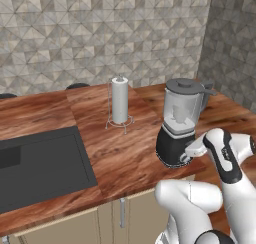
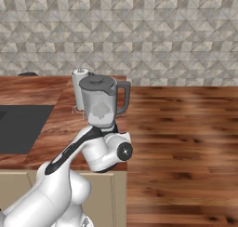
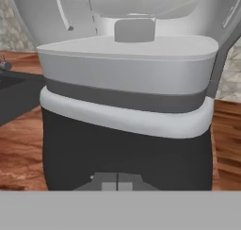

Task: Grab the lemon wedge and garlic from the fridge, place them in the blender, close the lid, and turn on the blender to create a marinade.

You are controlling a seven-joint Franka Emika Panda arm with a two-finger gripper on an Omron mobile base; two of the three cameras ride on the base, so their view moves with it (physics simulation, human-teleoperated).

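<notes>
On the wooden counter (image 1: 125, 153) by the corner, blender (image 1: 178, 123) stands w/ lid (image 1: 186, 85) seated on the jar, so the lid step looks done. Only the switch-on seems left. Gripper (image 3: 116, 181) is pressed right up at the black base, fingers pinched fully together, nothing held, at about where the front knob should be. Can't see the knob itself; hand's in the way in both base views, and the hand cam is too close to show more than base and jar bottom. Jar contents? A pale shape inside, but lemon wedge and garlic can't be made out thru the tinted wall. Paper-towel roll (image 1: 119, 100) stands just behind-left, sink (image 1: 40, 163) well off to the left. Running or not: can't tell.
</notes>
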